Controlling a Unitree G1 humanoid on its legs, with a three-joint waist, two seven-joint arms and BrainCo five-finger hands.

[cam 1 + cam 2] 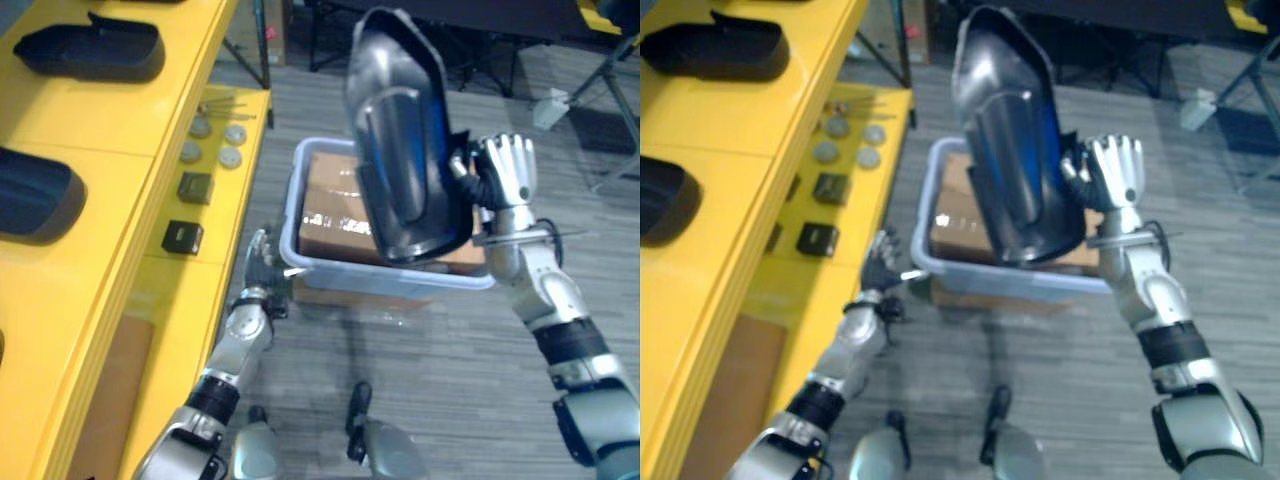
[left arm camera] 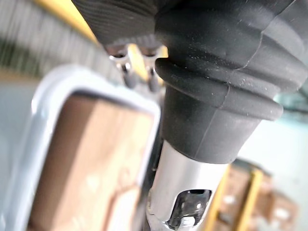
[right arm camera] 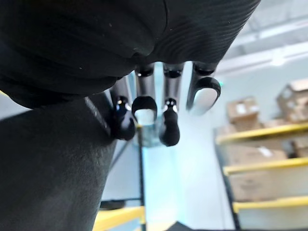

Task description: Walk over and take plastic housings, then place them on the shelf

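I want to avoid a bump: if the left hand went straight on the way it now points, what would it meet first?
Most likely the near corner rim of the grey bin, which sits right beside the left hand. Depth there is unclear, so it might just slip past.

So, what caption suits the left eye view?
Right hand holds a black plastic housing up over a grey bin beside yellow shelves.

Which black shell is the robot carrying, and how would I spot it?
Find the yellow shelf, then the pale bin beside it. Above that bin the right robot hand holds up a plastic housing, glossy and upright, unlike the other housings lying on the shelf.
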